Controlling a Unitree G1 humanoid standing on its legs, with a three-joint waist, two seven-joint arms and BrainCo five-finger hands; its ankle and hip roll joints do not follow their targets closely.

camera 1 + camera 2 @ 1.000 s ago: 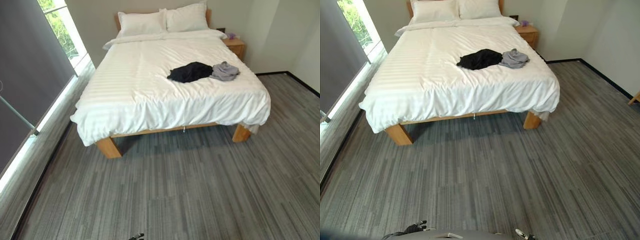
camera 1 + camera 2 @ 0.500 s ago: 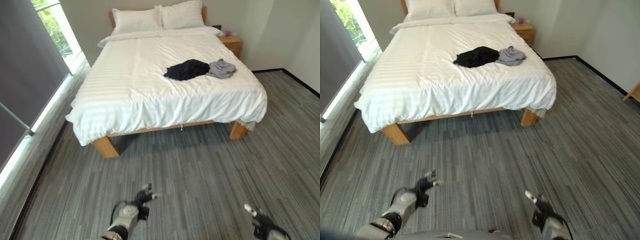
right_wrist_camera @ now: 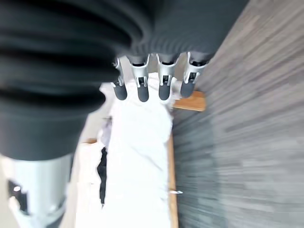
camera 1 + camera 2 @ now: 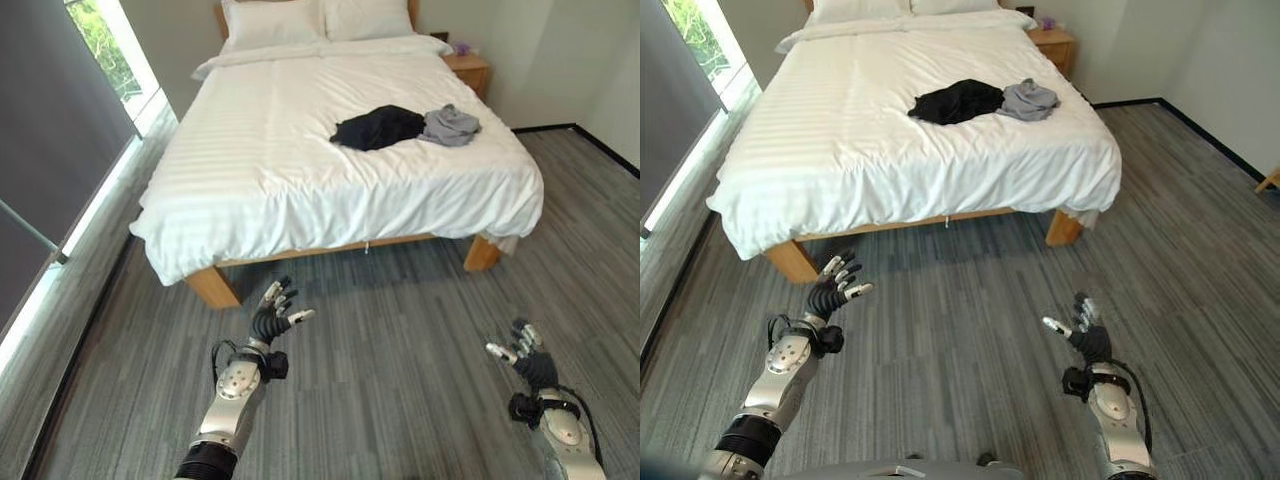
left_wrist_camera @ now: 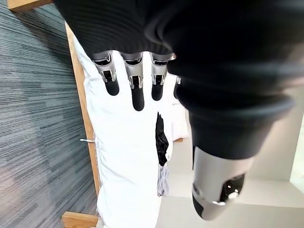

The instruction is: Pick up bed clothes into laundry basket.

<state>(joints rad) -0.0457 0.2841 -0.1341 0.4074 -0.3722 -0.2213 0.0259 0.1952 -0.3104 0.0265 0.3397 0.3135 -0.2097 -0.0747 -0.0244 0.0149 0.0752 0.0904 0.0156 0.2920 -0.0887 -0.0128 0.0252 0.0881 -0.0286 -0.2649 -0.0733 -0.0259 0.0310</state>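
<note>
bed: wide wooden-framed bed (image 4: 213, 287) under a white striped duvet (image 4: 300, 150), two white pillows (image 4: 320, 18) at the head end
black garment: crumpled black cloth (image 4: 378, 127) lying on the duvet, toward the bed's right edge, roughly midway along it
grey garment: bunched grey cloth (image 4: 449, 125) just beside the black one on its right, touching or nearly touching it, close to the right edge of the bed
left hand: left hand (image 4: 270, 322) raised over the grey striped carpet floor (image 4: 400, 360), short of the foot edge of the bed, near the left foot corner; fingers spread and straight, thumb out to the side, holding nothing. Left wrist view confirms: fingers (image 5: 137, 90) extended toward the bed, nothing between them
right hand: right hand (image 4: 1087, 341) raised over the floor, short of the bed's right foot corner; fingers relaxed and straight, empty. Right wrist view: fingers (image 3: 142, 88) in a loose row, pointing at the bed
clothes vs hands: both garments on the bed, well apart from either hand
nightstand: small wooden nightstand (image 4: 470, 68) beside the head end on the right, small purple item (image 4: 462, 48) on top, too small to identify
window: tall window with dark blind (image 4: 50, 150) along the left wall
</note>
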